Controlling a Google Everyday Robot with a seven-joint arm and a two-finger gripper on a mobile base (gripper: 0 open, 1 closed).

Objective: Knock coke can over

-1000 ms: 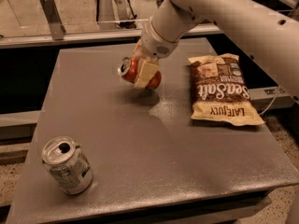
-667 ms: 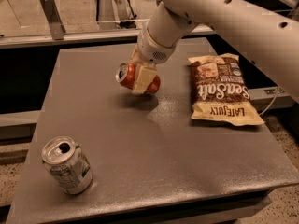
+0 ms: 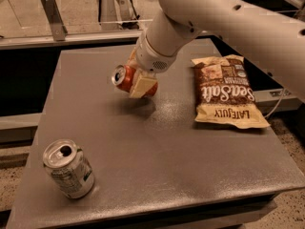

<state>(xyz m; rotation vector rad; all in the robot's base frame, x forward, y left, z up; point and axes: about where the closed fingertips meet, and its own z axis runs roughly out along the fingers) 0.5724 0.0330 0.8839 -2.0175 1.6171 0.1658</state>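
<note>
The coke can [image 3: 125, 78], red-orange with a silver top, is tipped on its side with its top facing left, at the far middle of the grey table [image 3: 157, 151]. My gripper [image 3: 140, 85] comes down from the white arm at the upper right and is opening around the can, one cream finger pad [image 3: 143, 86] across its front. The can seems to be slightly off the table surface or just touching it; I cannot tell which.
A silver-white can [image 3: 69, 168] with green-and-black print stands tilted at the table's near left corner. A brown and cream chip bag [image 3: 226, 92] lies flat at the right. A metal rail and floor lie beyond the far edge.
The gripper and the coke can have shifted slightly left and toward the near side together. The can has stayed tipped between the fingers. The other can and bag have not moved.
</note>
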